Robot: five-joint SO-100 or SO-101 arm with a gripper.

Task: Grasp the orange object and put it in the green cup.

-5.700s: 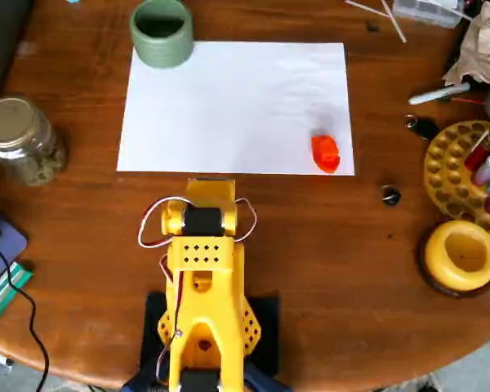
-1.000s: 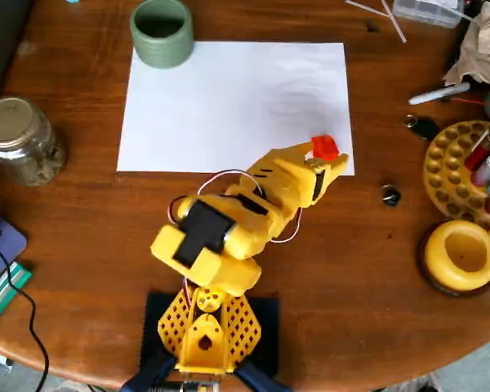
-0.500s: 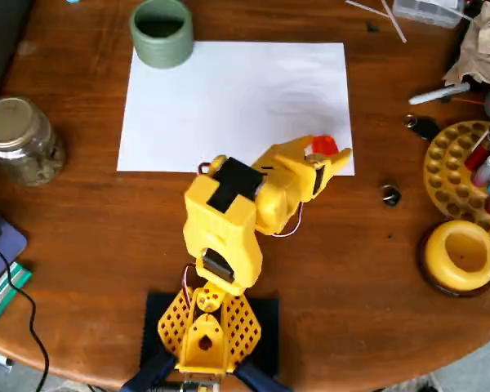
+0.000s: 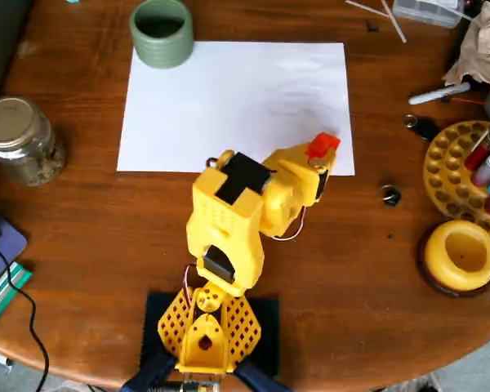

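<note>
Orange: at the tip of the arm, over the lower right corner of the paper, only its top showing past the yellow housing; sitting there because that corner is where the pick-up happens
Claw: at the orange, fingertips hidden under the wrist from above; pinched on the piece
Contact with paper: unclear; no shadow readable beneath the orange, so lifted or resting cannot be said
Arm: folded forward and swung to the right in the overhead view, elbow high, the tip reaching in at a shallow slant to a small lumpy target instead of coming down steeply
Cup: upright at the top left corner of the paper, touching or just overlapping its edge, mouth open upward, dark inside; well apart from the orange, diagonally across the sheet
Paper: bare white between pick and drop, probably laid as a clear working field against the brown table
Step in hand: grasp, judged just made
Still to do: lift, carry across the sheet to the upper left, release over the cup mouth
Risk: piece small and irregular, so a shallow pinch may let it roll out; cup mouth narrow for a drop from height
Clutter: jar at left, yellow bowl at right, both off the diagonal route and unlikely to interfere
</note>
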